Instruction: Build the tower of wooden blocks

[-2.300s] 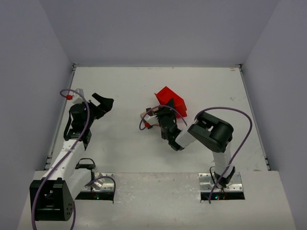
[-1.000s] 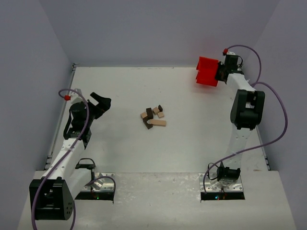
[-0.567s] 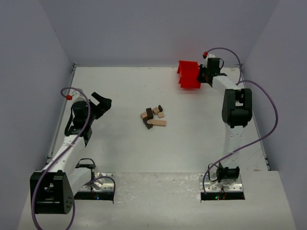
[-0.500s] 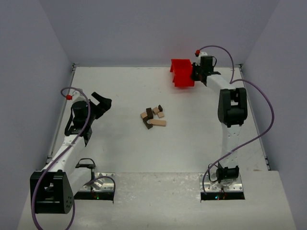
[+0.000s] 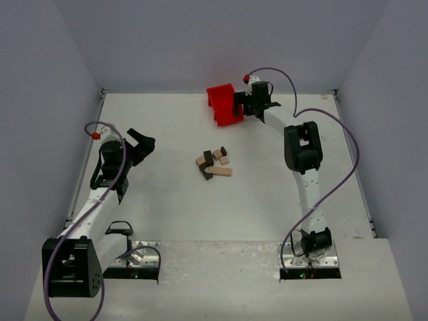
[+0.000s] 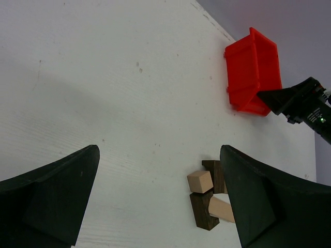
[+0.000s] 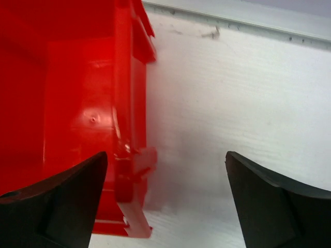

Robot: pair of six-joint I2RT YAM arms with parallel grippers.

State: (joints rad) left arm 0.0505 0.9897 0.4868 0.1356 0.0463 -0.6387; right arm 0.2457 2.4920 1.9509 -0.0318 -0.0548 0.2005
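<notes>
No legible text, no labels, no brand marks, no numbers, no signs on any surface in the overhead view or either wrist view.

Lab cell: bare grey walls (image 5: 214,40), white tabletop (image 5: 167,134)

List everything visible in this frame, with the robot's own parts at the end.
wooden blocks: about seven, though the exact count is hard to tell; pale tan and dark brown; loose cluster at the table's middle, not stacked.
red bin: one; red; far edge of the table, its wall between the right gripper's open jaws.
table: one; white; walled by grey panels.
cables: two; purple; looped along each arm.
left gripper: one; black; open, over the table's left side, holding nothing.
right gripper: one; black; open, at the red bin's wall.
</notes>
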